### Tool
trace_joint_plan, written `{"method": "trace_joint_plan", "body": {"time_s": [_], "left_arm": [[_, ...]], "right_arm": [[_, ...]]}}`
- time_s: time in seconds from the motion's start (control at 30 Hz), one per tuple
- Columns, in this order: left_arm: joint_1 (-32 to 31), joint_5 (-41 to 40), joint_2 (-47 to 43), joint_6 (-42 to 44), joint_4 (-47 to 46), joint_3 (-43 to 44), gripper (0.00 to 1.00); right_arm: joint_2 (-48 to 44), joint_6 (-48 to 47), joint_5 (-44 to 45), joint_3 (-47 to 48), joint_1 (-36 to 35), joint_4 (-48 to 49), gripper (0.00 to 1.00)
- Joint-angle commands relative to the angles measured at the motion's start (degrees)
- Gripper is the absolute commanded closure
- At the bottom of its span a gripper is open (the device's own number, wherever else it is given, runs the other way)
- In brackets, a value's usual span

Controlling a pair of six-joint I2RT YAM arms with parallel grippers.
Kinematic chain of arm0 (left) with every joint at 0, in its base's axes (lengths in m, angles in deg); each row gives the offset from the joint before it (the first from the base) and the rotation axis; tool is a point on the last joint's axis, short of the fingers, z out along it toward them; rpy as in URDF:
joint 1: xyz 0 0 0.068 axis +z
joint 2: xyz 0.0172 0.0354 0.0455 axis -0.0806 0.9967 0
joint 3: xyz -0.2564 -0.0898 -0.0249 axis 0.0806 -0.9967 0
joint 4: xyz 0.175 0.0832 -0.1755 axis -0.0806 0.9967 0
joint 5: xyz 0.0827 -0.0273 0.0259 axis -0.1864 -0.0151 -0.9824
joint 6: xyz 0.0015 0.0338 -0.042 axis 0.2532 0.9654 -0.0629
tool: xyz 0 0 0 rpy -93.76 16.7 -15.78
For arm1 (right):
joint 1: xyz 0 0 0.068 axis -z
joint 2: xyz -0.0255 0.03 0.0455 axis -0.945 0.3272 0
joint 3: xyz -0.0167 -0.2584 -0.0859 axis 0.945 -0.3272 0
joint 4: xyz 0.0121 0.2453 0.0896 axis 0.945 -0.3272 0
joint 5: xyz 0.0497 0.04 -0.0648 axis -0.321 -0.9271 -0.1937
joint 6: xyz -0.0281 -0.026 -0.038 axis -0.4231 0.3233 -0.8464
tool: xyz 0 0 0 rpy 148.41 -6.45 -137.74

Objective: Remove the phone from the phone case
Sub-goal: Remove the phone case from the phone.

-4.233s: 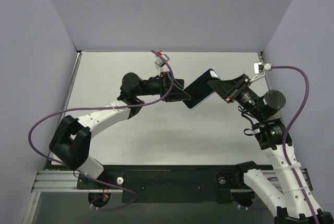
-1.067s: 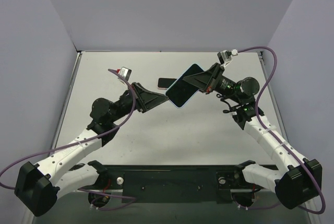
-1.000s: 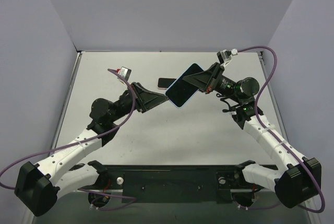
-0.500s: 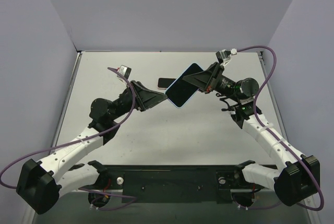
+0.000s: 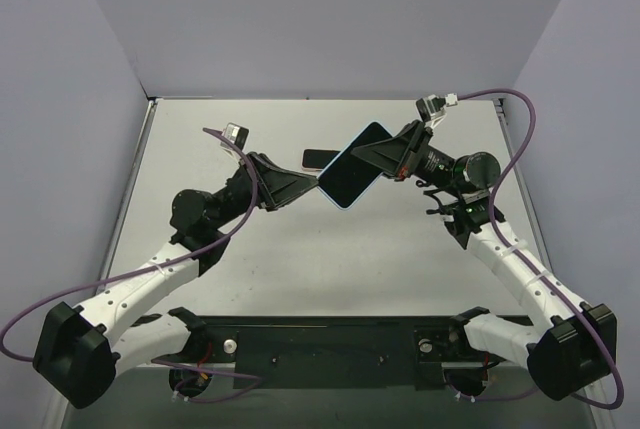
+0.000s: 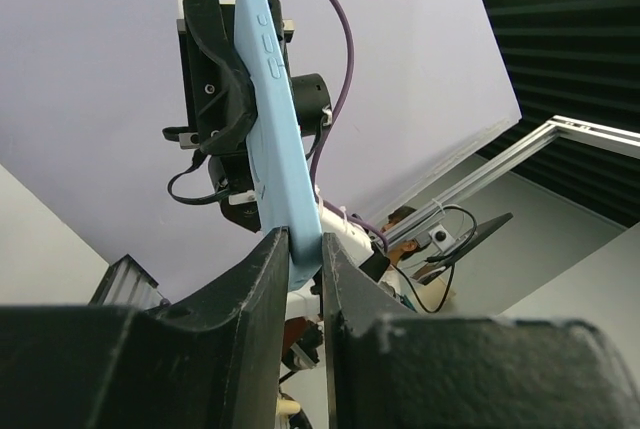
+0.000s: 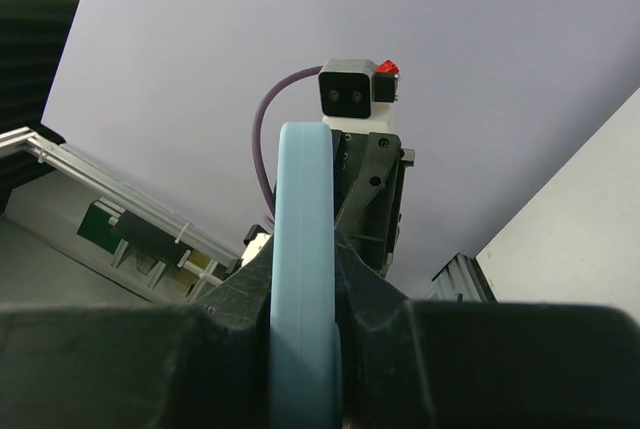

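The light blue phone case (image 5: 345, 184) hangs tilted in the air above the middle of the table. My right gripper (image 5: 358, 157) is shut on its upper right part, and the case's edge (image 7: 303, 179) fills the gap between the fingers. My left gripper (image 5: 316, 185) pinches the case's lower left corner (image 6: 300, 244) from both sides. Seen from above, the case is pale at its thin rim and dark across its face. The phone is inside. A small black flat slab (image 5: 316, 157) lies on the table behind the case, partly hidden.
The white table (image 5: 250, 259) is walled by lilac panels at the back and both sides. Purple cables (image 5: 520, 149) loop off both wrists. The black base rail (image 5: 320, 349) runs along the near edge.
The left gripper's jaws have narrowed onto the case's lower corner and its wrist has edged slightly up. The right gripper and the case have moved sideways and slightly up.
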Motion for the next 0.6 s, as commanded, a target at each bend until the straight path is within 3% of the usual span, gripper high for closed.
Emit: {"method": "trace_joint_plan", "body": {"time_s": [0.0, 0.1, 0.2, 0.27, 0.4, 0.57], "left_arm": [[0.4, -0.9, 0.5, -1.4, -8.0, 1.3, 0.77], [0.3, 0.1, 1.8, -1.5, -6.8, 2.5, 0.80], [0.2, 0.7, 2.1, -1.6, -6.8, 2.7, 0.64], [0.2, 1.1, 1.5, -0.8, -4.5, 3.0, 0.60], [0.0, 1.2, -0.8, 3.2, 1.6, 4.0, 0.61], [0.0, 2.2, -0.2, 3.0, 1.4, 5.0, 0.67]], "right_arm": [[-2.2, -0.6, -0.7, 1.2, -0.8, 5.1, 1.00], [-2.0, -0.6, -0.6, 1.3, -1.2, 5.1, 1.00], [-2.4, -1.8, 0.1, 1.3, -1.2, 3.6, 1.00], [-2.7, -3.9, 1.0, 1.6, -1.2, 0.7, 1.00], [-3.5, -7.8, 2.2, 2.4, -1.3, -5.1, 1.00], [-3.0, -8.2, 4.2, 2.4, -1.3, -6.3, 1.00]]}}
